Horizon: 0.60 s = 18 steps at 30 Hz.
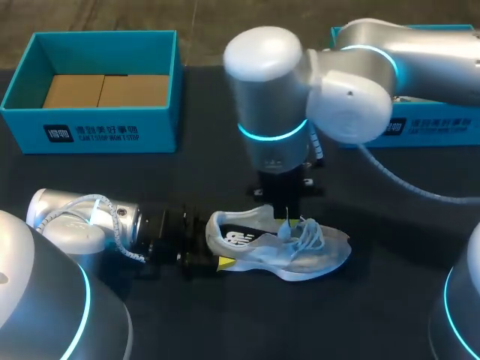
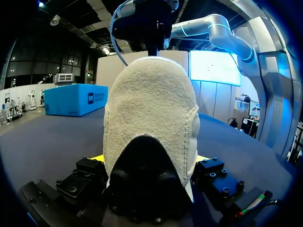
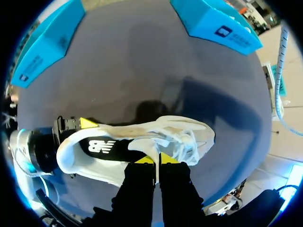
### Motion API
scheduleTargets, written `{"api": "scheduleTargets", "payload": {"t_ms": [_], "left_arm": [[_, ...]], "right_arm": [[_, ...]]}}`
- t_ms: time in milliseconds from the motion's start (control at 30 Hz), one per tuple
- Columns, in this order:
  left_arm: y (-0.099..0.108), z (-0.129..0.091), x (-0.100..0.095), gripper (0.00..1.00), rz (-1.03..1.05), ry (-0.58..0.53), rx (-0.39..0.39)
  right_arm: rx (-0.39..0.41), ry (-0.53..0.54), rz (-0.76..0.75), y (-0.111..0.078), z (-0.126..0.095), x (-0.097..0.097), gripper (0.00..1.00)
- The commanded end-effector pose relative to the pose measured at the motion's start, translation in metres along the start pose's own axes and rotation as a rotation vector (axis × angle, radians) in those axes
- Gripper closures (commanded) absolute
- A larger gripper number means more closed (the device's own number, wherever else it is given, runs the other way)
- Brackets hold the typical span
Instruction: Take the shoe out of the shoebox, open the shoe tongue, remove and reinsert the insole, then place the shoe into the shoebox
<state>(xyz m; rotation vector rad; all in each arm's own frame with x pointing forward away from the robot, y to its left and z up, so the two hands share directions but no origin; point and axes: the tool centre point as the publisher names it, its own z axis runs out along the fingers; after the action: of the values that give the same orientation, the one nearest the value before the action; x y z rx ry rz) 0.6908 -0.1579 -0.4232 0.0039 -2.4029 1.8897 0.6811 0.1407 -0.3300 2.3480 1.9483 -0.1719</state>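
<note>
**Tongue-opening step, two-arm hold.** The shoe (image 1: 277, 251) stands upright on the table (image 1: 225, 172), out of its box, with its heel toward the left arm. The left gripper (image 2: 149, 161) is closed on the heel, one yellow tip showing at each flank, and serves as the anchor. The right gripper (image 3: 157, 161) comes down from above. Its fingers are drawn almost together on a thin white flap, judged to be the shoe tongue (image 3: 150, 146). Whether a lace is caught with it cannot be told.

**Technique.**
- The pull should probably run upward and toward the toe, away from the anchored heel.
- It should be slow enough that the laces slacken rather than the whole shoe lifting.
- The heel clamp has to hold firm throughout; if it slips, the shoe will likely tip or swing.
- The throat needs to open wide enough to reach the insole, which is partly visible here.

**Containers.**
- The shoebox (image 1: 90, 131) sits at the far left of the table, open-topped and well apart from the shoe. It holds only a flat brown cardboard liner (image 1: 105, 90).
- A second teal box (image 1: 435, 127) sits at the far right, partly hidden behind the right arm. Its contents cannot be seen.
</note>
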Motion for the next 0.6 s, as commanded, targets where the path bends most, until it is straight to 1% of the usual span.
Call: {"api": "scheduleTargets", "payload": {"t_ms": [33,67,133,167,233,267,333,367,400,467,500,600], "left_arm": [[0.004,0.001,0.000,1.00,-0.001,0.000,-0.004],[0.004,0.001,0.000,1.00,-0.001,0.000,-0.004],[0.004,0.001,0.000,1.00,-0.001,0.000,-0.004],[0.004,0.001,0.000,1.00,-0.001,0.000,-0.004],[0.004,0.001,0.000,1.00,-0.001,0.000,-0.004],[0.004,0.001,0.000,1.00,-0.001,0.000,-0.004],[0.004,0.001,0.000,1.00,-0.001,0.000,-0.004],[0.004,0.001,0.000,1.00,-0.001,0.000,-0.004],[0.004,0.001,0.000,1.00,-0.001,0.000,-0.004],[0.004,0.001,0.000,1.00,-0.001,0.000,-0.004],[0.004,0.001,0.000,1.00,-0.001,0.000,-0.004],[0.004,0.001,0.000,1.00,-0.001,0.000,-0.004]], "right_arm": [[0.007,0.125,0.286,0.000,-0.001,-0.022,1.00],[0.012,0.127,0.289,0.001,-0.003,-0.023,1.00],[0.008,0.179,0.269,0.002,-0.007,-0.030,1.00],[0.007,0.183,0.272,0.002,-0.008,-0.033,1.00],[-0.001,0.240,0.248,0.003,-0.012,-0.038,1.00],[-0.005,0.248,0.249,0.003,-0.013,-0.040,1.00],[-0.012,0.296,0.231,0.004,-0.014,-0.045,1.00],[-0.012,0.303,0.236,0.005,-0.014,-0.047,1.00],[-0.015,0.338,0.219,0.005,-0.013,-0.049,1.00],[-0.014,0.347,0.222,0.005,-0.013,-0.052,1.00],[-0.018,0.378,0.204,0.005,-0.012,-0.053,1.00],[-0.020,0.404,0.197,0.005,-0.012,-0.055,1.00]]}}
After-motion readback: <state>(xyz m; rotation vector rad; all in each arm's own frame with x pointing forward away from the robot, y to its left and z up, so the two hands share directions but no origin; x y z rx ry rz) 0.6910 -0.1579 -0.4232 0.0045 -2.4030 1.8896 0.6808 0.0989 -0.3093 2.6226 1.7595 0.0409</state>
